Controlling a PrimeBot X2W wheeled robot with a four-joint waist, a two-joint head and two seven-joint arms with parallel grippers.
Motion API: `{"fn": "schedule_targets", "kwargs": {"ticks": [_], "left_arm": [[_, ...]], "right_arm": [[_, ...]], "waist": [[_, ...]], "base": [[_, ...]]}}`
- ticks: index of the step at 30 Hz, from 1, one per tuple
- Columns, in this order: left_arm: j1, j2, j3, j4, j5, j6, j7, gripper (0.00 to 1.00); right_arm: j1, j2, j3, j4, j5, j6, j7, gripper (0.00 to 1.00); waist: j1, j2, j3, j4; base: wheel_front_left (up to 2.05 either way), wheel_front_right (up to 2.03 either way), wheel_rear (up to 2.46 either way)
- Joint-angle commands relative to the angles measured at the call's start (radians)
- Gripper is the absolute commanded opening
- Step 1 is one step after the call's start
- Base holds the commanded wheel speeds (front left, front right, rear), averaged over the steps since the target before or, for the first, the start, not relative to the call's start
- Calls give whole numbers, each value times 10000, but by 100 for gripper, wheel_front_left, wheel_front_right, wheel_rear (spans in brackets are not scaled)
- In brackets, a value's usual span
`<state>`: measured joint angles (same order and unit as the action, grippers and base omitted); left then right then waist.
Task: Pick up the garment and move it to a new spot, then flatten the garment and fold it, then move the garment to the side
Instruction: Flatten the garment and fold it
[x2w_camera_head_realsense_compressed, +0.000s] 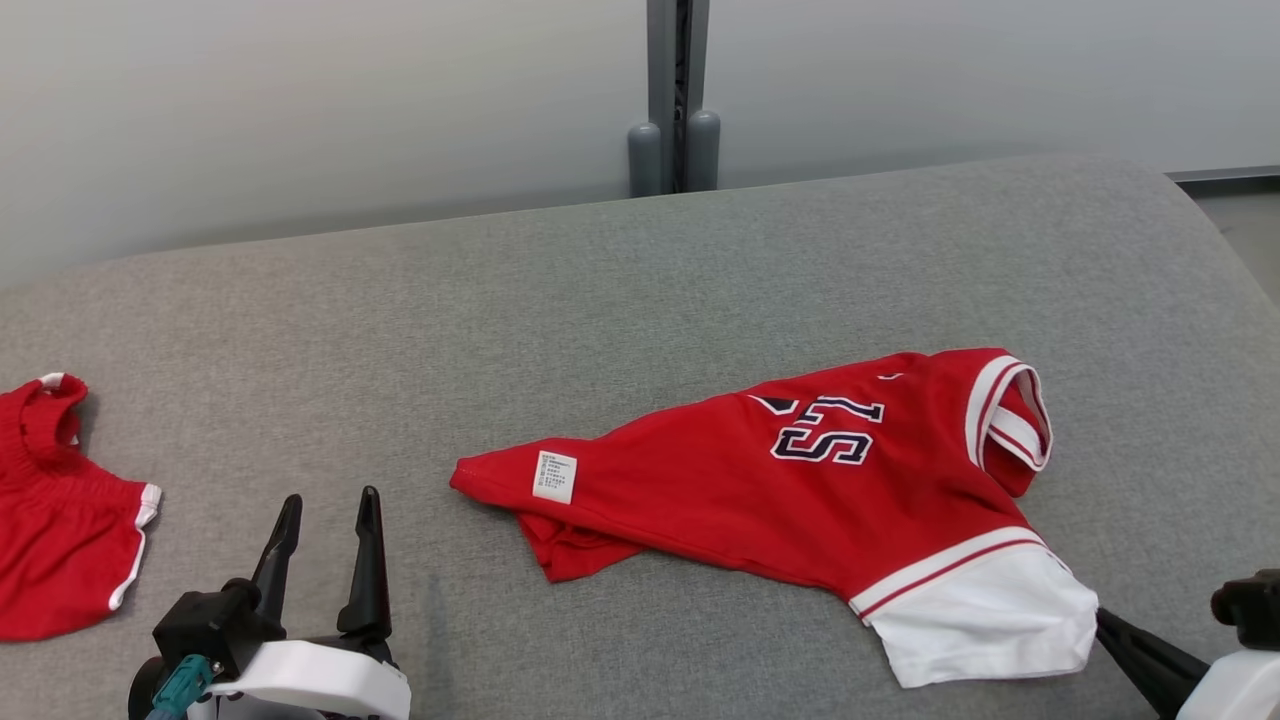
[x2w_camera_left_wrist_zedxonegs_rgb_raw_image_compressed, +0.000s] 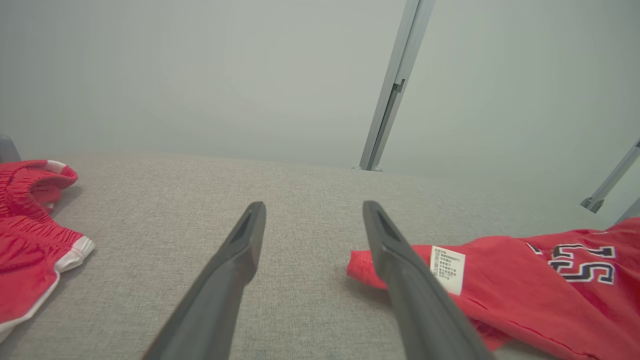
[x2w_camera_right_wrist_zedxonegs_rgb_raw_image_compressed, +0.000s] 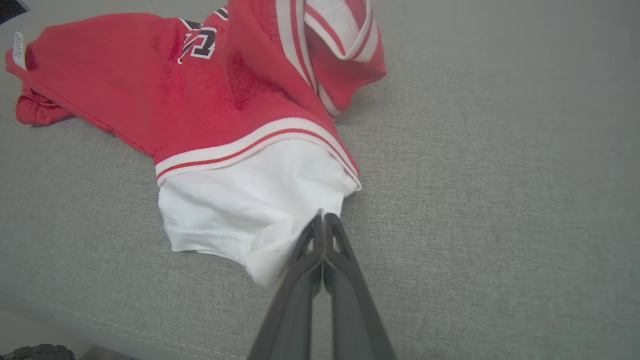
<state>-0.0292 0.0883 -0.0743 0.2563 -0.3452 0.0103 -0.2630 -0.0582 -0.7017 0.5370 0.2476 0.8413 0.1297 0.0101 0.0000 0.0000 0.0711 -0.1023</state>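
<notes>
The red shirt (x2w_camera_head_realsense_compressed: 740, 500) lay crumpled across the middle of the grey cushion (x2w_camera_head_realsense_compressed: 560, 300), its white label (x2w_camera_head_realsense_compressed: 555, 477) at the end nearer the left gripper (x2w_camera_head_realsense_compressed: 330, 497) and its white sleeve (x2w_camera_right_wrist_zedxonegs_rgb_raw_image_compressed: 240, 200) at the near right. The right gripper (x2w_camera_right_wrist_zedxonegs_rgb_raw_image_compressed: 324, 216) had its fingers pressed fully together at the sleeve's edge, apparently pinching a fold of the white cloth. The left gripper's fingers stood wide apart and held nothing, just beside the shirt's labelled end. A pair of red shorts (x2w_camera_head_realsense_compressed: 50, 540) lay at the far left.
</notes>
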Motion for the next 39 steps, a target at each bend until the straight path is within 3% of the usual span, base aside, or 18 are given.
{"fn": "schedule_targets", "kwargs": {"ticks": [1,5,6,7,8,15,23,31,39], "left_arm": [[-169,59,6,15,-37,41,10,100],[-142,37,-6,55,-81,70,4,100],[-128,46,0,56,-81,77,3,100],[-117,53,9,55,-78,90,2,100],[-107,61,20,50,-76,94,2,100],[-51,53,29,-12,-102,172,-6,100],[106,93,82,-178,-128,275,-9,100],[208,183,71,-502,-73,355,-7,100],[200,305,-65,-1090,19,436,257,100]], "right_arm": [[-137,22,28,170,-165,20,92,0],[-200,243,-27,722,-530,11,138,0],[-234,315,-119,804,-574,11,34,15],[-244,390,-196,860,-566,11,5,47],[-238,463,-279,907,-530,11,0,100],[14,456,-917,534,-602,11,116,100],[470,634,-2502,-1384,-648,11,-253,100],[657,1813,-3928,-2243,-1532,14,-1069,100],[343,4127,-5264,-2075,-3416,12,-2296,100]], "waist": [[0,0,-17,92],[0,0,-52,235],[0,0,-55,259],[0,0,-58,280],[0,0,-62,295],[0,0,-116,322],[0,0,-301,205],[0,0,-554,291],[0,0,-683,468]], "base": [[0,0,0],[0,0,0],[0,0,0],[0,0,0],[0,0,0],[0,0,0],[0,0,0],[0,0,0],[0,0,0]]}}
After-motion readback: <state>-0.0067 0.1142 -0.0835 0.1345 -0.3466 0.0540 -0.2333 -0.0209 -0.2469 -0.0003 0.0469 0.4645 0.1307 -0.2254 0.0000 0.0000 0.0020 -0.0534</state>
